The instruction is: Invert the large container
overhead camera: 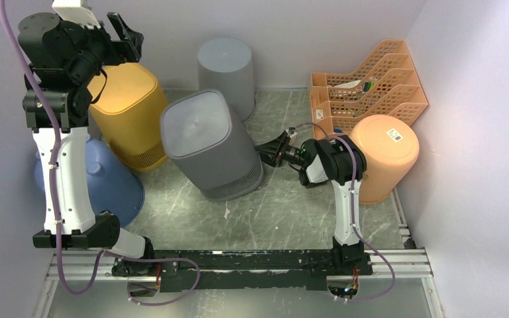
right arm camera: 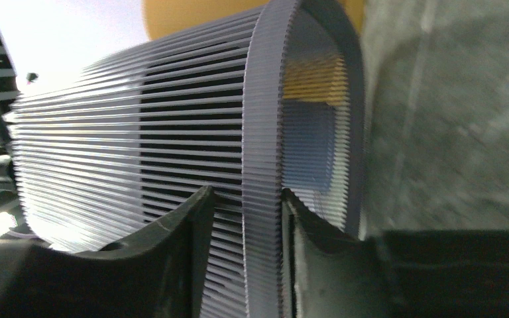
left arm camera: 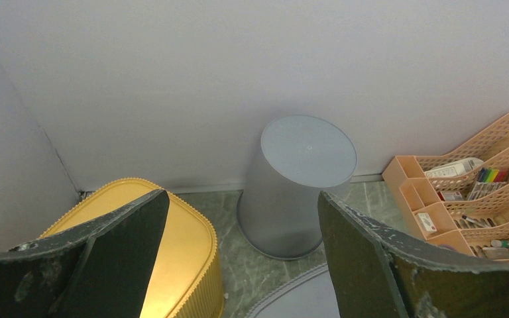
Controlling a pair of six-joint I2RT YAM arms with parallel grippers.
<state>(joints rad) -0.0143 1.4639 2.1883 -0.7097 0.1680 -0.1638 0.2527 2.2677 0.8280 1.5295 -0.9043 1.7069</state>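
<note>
Item: large container, grey, ribbed, slatted near the rim.
Location: middle of the tabletop, closed base uppermost and mouth downward. Whether the rim sits flat all round cannot be told.
Right claw: set low at the container's right-hand rim, jaws parted astride the rim band, one finger outside the wall and one inside the mouth. A gap shows at the outer finger, so no clamp is judged.
Left claw: raised over the far left corner, jaws wide apart, nothing held.
Step in hand: judged to be release and withdrawal.
Handling: the jaws are best spread fully first. The inner finger is then drawn straight out from under the rim, so that no slat is snagged and the container is not dragged or tipped.
Clearance: an orange bin stands just beside the right arm, so retreat room is limited.
</note>
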